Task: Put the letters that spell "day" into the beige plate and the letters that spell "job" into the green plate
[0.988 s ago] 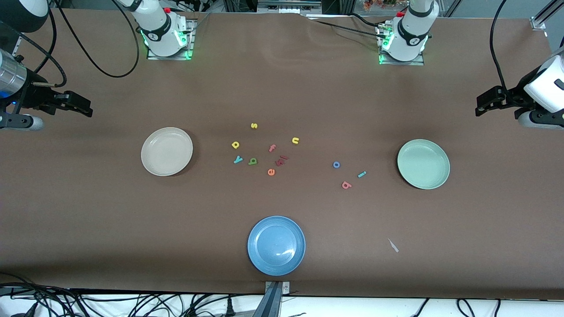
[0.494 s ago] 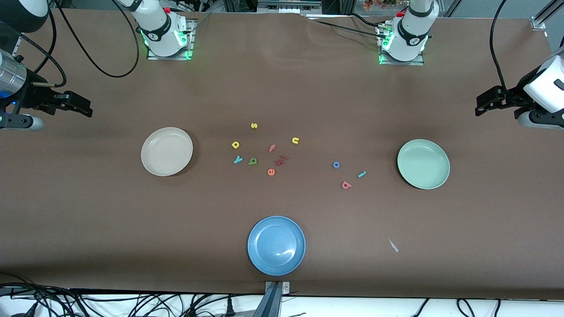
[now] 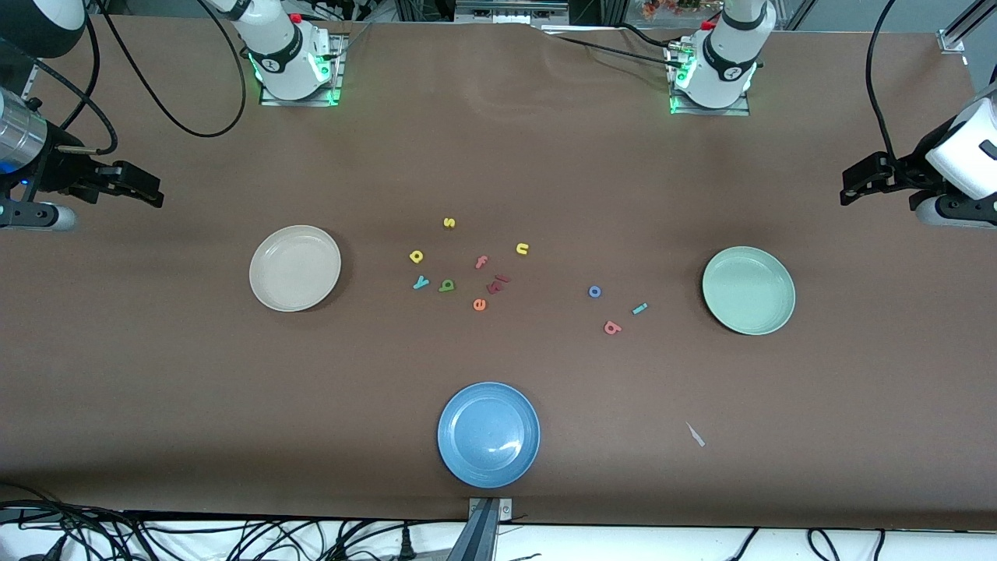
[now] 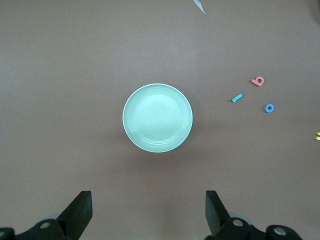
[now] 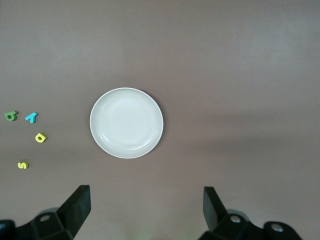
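Both arms just wait up high: left gripper [image 4: 147, 215] over the table by the round mint-green plate [image 3: 748, 290], right gripper [image 5: 145, 212] by the round cream-beige plate [image 3: 294, 267], fingers spread wide, holding nothing. The tiny foam "day" letters [image 3: 445, 285] lie near the beige plate, and the "job" letters [image 3: 612, 327] near the green one, all flat on the brown table [image 3: 498, 156].

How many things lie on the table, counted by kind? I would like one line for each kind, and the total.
Plates: 3, the beige plate, the green plate, the blue plate
Foam letters and pieces: 12, all on the table between the beige and green plates, none in a plate
Small pale scrap: 1
Total: 16
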